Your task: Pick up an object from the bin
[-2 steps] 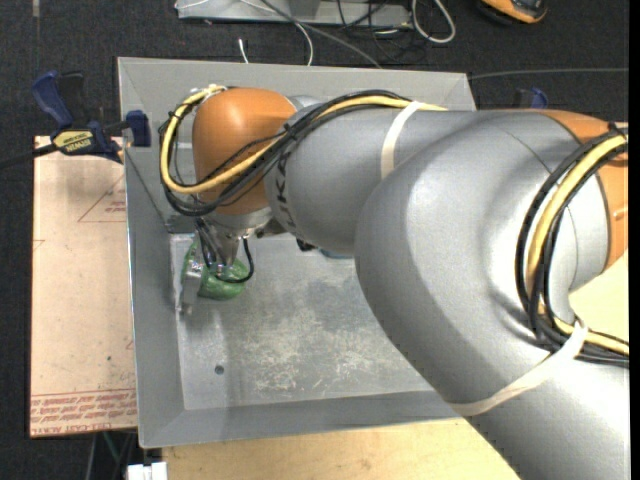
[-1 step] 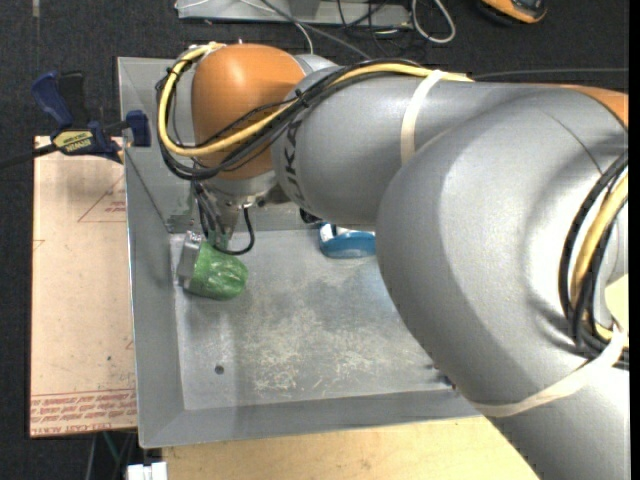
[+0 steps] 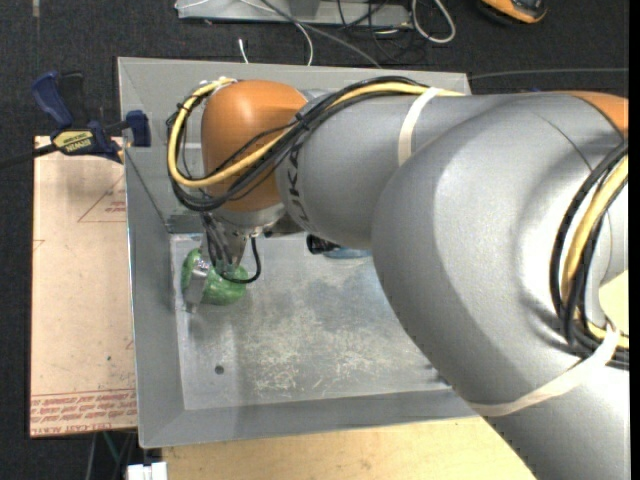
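Observation:
My gripper (image 3: 224, 248) hangs low at the left side of the bin, close to the left wall, under the orange wrist cover. Directly below it lies a small green lumpy thing (image 3: 218, 288) with a pale patch on its left end, resting on the bin floor. The gripper's lower end overlaps the top of the green thing, and whether it touches it is unclear. A pale blue thing (image 3: 347, 254) peeks out from under the arm near the bin's middle, mostly hidden.
The thick grey arm crosses from the right and covers the back and right of the bin. The scuffed grey floor shows in front of the green thing, with a small dark speck at the front left.

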Robot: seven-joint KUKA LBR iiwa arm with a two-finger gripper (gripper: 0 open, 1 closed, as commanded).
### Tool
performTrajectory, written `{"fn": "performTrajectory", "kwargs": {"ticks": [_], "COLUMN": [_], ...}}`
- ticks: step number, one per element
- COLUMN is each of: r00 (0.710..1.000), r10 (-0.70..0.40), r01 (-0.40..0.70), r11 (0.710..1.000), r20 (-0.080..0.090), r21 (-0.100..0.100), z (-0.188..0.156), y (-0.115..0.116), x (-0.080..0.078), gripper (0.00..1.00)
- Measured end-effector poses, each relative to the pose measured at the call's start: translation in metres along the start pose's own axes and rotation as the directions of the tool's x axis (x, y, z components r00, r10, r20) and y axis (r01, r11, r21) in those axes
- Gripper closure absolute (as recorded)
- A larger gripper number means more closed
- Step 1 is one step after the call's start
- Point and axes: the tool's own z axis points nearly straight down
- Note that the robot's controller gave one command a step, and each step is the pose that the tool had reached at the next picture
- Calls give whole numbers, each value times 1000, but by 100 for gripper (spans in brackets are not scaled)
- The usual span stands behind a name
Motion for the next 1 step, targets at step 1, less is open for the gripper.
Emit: {"fn": "performTrajectory", "kwargs": {"ticks": [1], "r00": [988], "r10": [151], "r01": [-151], "r11": [988], "r20": [10], "r21": [-11], "z": [31], "y": [-1], "x": [-1], "gripper": [0]}}
